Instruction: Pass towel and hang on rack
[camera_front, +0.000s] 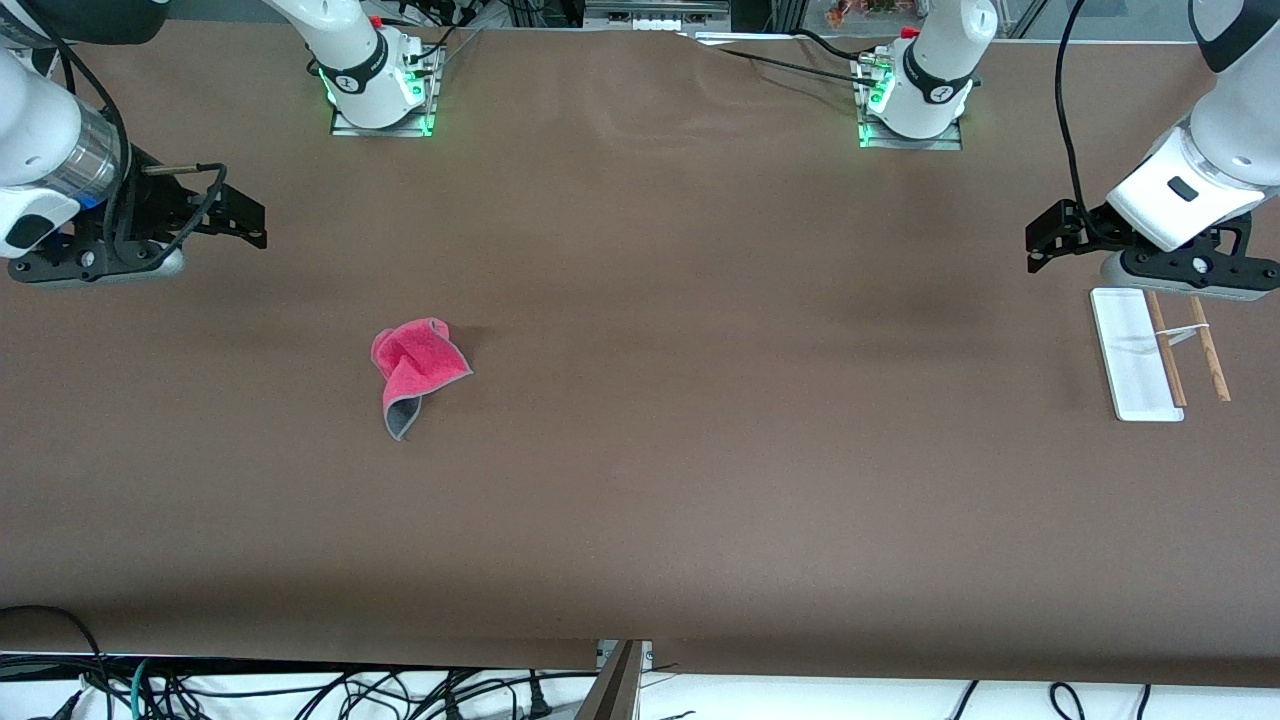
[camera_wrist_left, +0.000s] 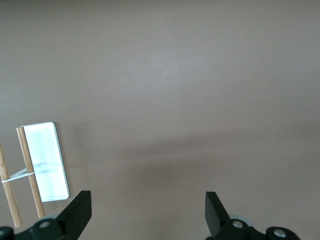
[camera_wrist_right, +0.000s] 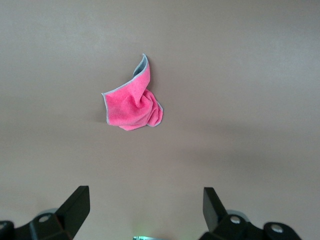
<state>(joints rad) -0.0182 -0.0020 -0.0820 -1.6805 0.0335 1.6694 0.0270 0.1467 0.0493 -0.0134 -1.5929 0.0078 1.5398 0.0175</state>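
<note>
While raised, both grippers (camera_front: 240, 215) (camera_front: 1040, 240) open.

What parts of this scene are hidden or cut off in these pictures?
- Towel: it lies crumpled, so its own folds hide much of its surface in the front and right wrist views.
- Rack: in the front view the left gripper overlaps its upper end; in the left wrist view the edge cuts off one rod.
- Right gripper: the right wrist view's edge cuts off all but the fingertips.
</note>
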